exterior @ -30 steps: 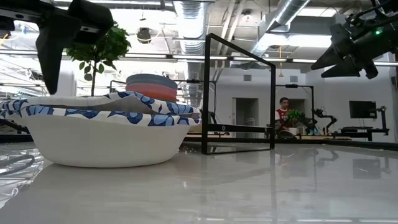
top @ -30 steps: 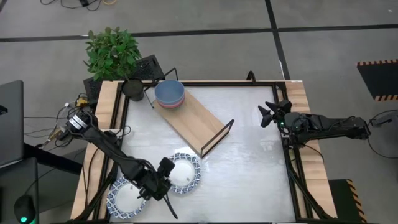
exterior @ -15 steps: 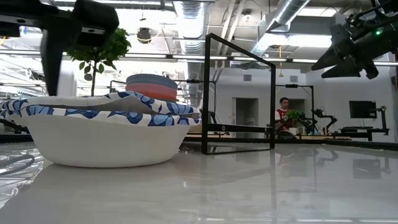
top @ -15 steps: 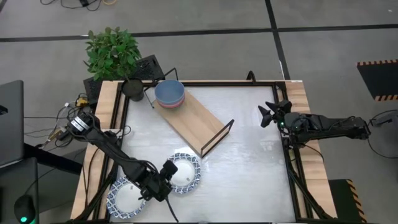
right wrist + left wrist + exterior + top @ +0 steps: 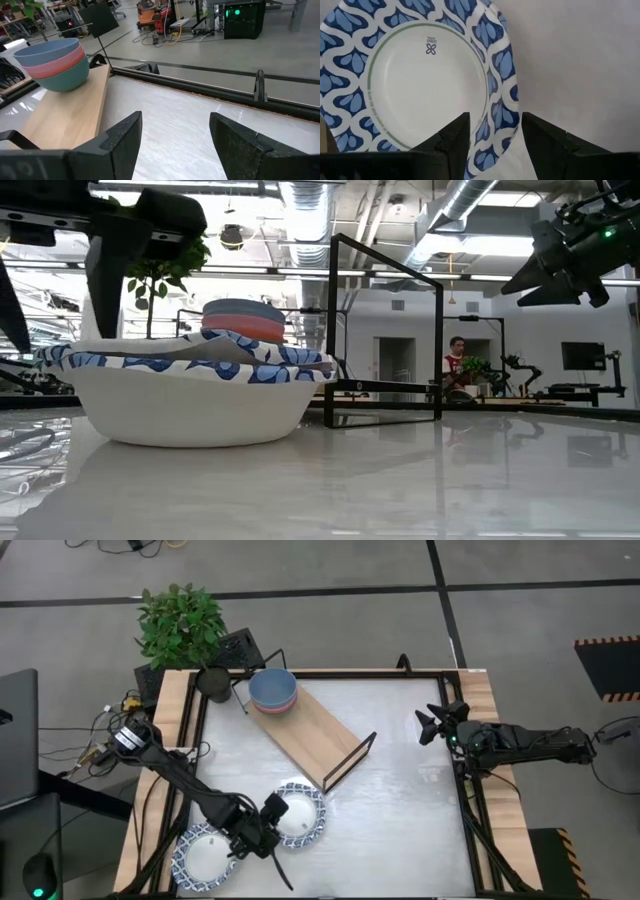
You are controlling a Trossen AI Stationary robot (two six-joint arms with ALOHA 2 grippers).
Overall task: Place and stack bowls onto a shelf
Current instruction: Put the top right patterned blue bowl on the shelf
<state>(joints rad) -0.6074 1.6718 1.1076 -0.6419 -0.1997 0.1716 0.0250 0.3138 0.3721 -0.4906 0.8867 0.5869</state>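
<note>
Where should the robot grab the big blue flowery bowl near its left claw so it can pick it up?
By its rim. The patterned bowl is wide and shallow, sitting flat on the table, so only the thin flared edge fits between two fingers. The left gripper already straddles the rim on the side nearest it, one finger inside and one outside. Closing there and lifting looks like the best grip.

Glossy, mirror-smooth white surface on the worktop, edged in pale wood. Matt, papery finish on the patterned bowl, white centre smooth, rim printed blue. Light, matt wood grain on the shelf, with thin black metal wire at its ends. Smooth, softly satin look to the stacked small bowls. Dark, matt plastic on left claw and right claw.
</note>
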